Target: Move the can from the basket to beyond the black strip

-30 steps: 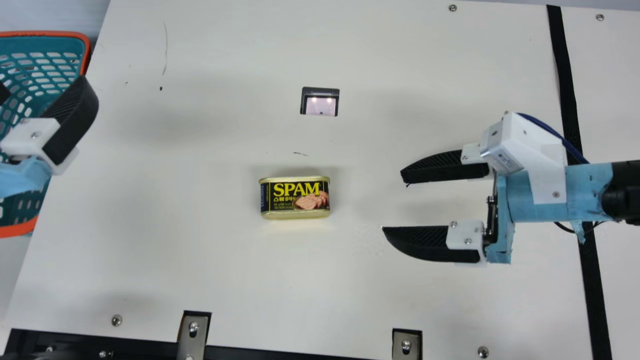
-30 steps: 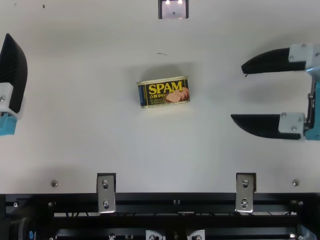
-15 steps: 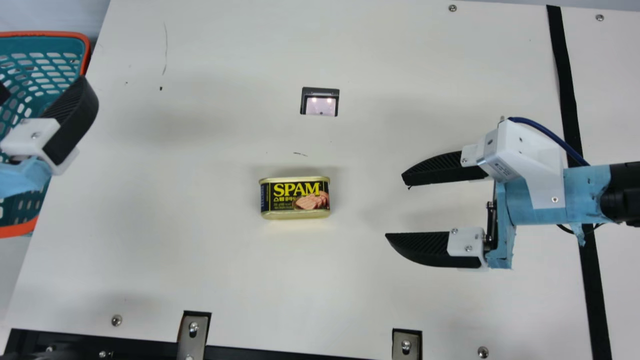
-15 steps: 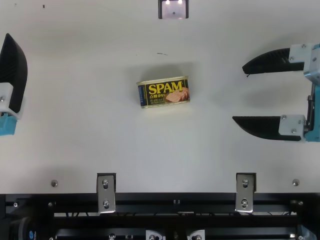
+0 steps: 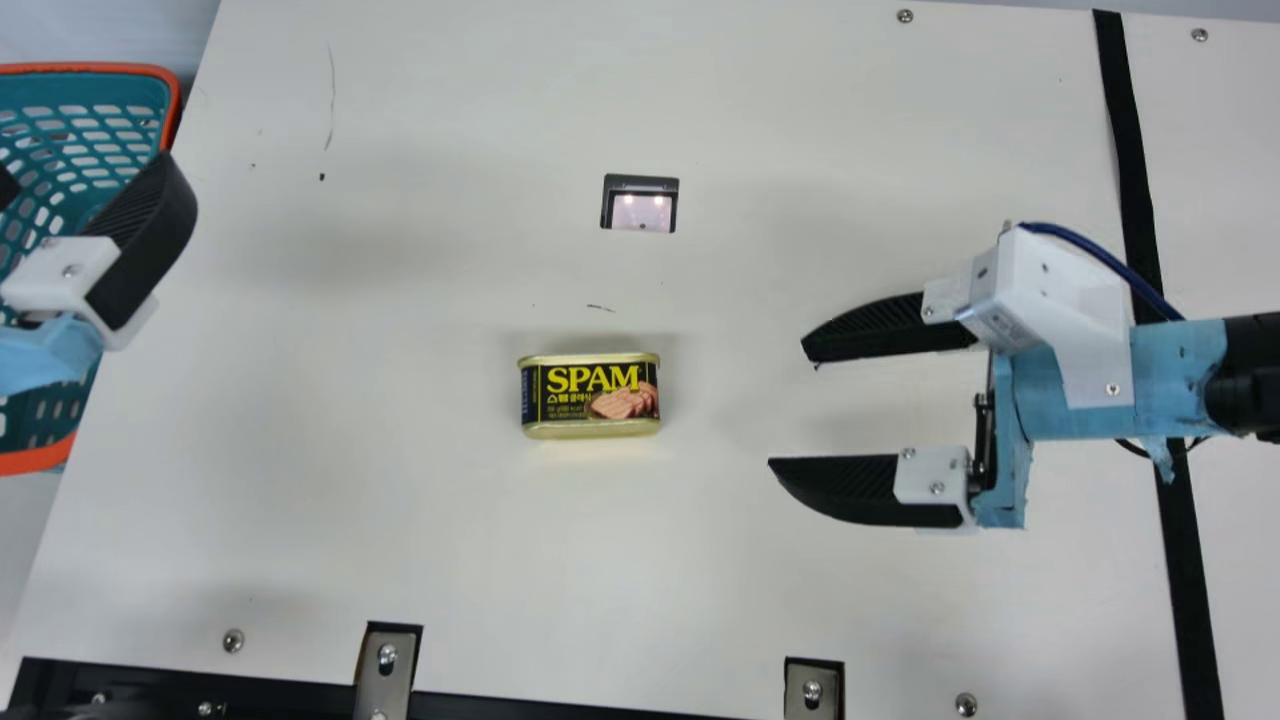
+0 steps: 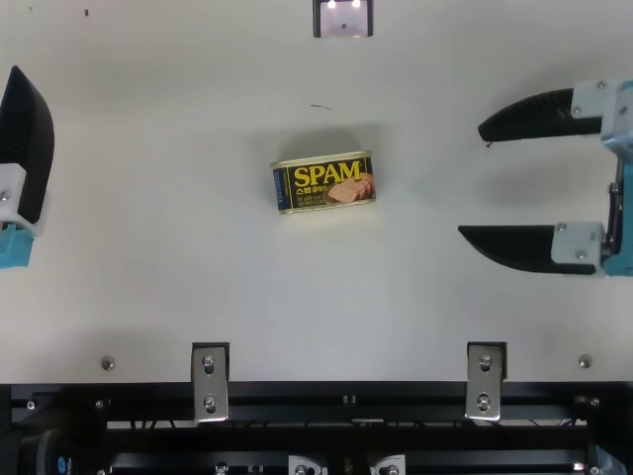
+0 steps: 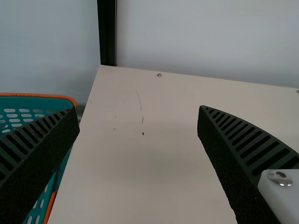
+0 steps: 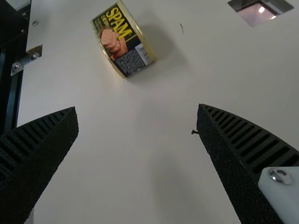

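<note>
Luncheon-meat can (image 5: pixel 590 395) on table (image 5: pixel 400 560), label up, between grippers. Your right gripper (image 5: pixel 787 405) well apart from it, jaws spread; left gripper (image 7: pixel 138 108), jaws spread, by perforated teal plastic basket (image 5: pixel 45 461). Advance right low, straddle metal rims, close squarely; smooth rounded edges may slip. Lift clear, carry past flat black strip (image 5: pixel 1133 180).

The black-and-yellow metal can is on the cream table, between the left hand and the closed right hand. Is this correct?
Not fully: the right hand is open, its black ribbed fingers apart, as the main view shows. The can is on the table between it and the left hand.
</note>
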